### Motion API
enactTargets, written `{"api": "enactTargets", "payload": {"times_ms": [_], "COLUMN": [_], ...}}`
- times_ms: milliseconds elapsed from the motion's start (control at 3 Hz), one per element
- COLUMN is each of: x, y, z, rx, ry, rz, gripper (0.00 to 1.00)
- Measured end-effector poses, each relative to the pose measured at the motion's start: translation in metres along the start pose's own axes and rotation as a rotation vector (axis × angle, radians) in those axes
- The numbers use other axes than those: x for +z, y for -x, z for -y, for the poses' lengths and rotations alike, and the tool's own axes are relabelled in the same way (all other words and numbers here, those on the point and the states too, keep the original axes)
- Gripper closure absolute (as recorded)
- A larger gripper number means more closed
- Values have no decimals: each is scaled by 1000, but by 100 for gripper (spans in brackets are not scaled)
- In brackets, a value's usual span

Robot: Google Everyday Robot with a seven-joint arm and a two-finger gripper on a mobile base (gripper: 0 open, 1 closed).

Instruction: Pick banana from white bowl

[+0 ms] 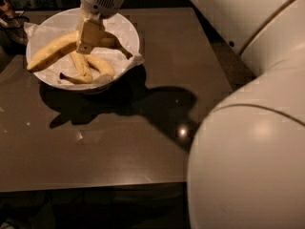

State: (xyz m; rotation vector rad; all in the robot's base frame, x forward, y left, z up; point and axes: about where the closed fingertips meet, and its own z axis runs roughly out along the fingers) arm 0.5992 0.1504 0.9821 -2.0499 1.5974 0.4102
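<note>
The white bowl stands at the table's far left, lined with crumpled white paper. The long pale-yellow banana is held in my gripper over it, from the left rim to its dark stem at the right. Two shorter bananas lie below it in the bowl. My gripper reaches down over the middle of the bowl. It sits right at the long banana's middle and covers that part of it.
The dark brown table runs to a front edge near the bottom. My big white arm fills the right side and casts a shadow beside the bowl. Dark clutter lies at the far left edge.
</note>
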Motion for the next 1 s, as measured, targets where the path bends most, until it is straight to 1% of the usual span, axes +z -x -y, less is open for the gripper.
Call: {"api": "enactTargets", "payload": {"times_ms": [333, 667, 1000], "x": [-16, -27, -28], "y": [14, 25, 26], "z": [-26, -49, -51], "rx": [26, 66, 71], "ry": [-24, -49, -49], "rz": [8, 10, 9], "gripper": [100, 100, 100]}}
